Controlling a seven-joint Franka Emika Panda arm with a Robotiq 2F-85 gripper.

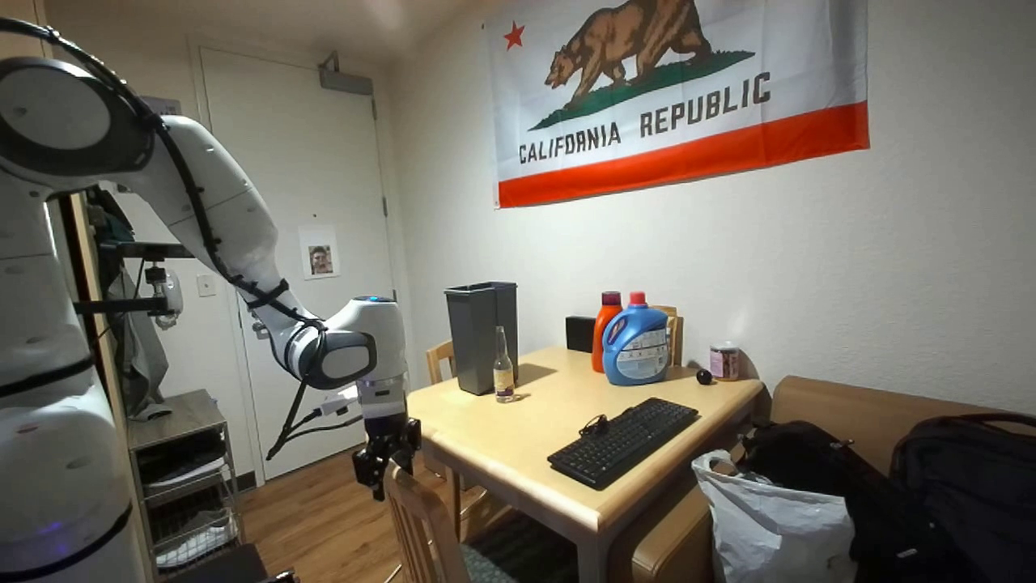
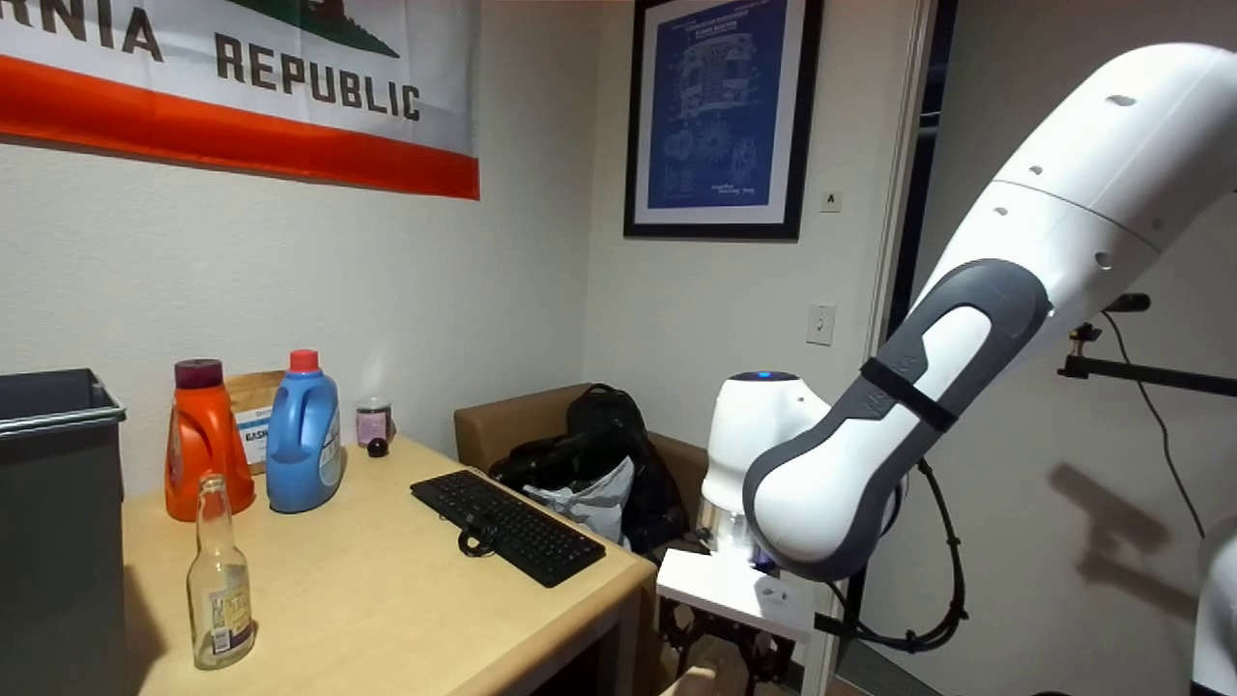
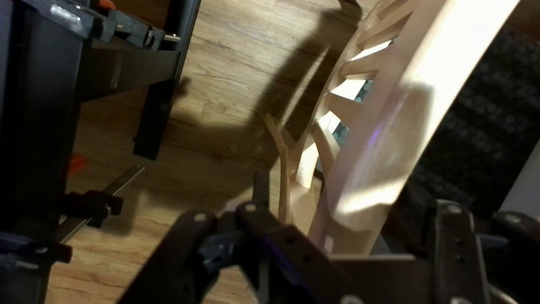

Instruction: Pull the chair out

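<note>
Our claw (image 1: 392,465) hangs with its jaws apart; whether either touches wood we can't tell. We might swivel the chair (image 1: 433,514) rather than slide it if we close on what looks like one end of its top rail (image 3: 375,160), and a shallow bite could slip. The chair's back stands beneath the claw, that rail seemingly between the jaws; near the claw, on the seat side, is the table (image 1: 477,429).

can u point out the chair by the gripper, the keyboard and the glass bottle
Chair (image 3: 388,124): wrist view, on the backrest's top rail.
Keyboard (image 1: 625,444): in an exterior view, on the keys near its middle.
Glass bottle (image 2: 230,611): in an exterior view, on its label.
</note>
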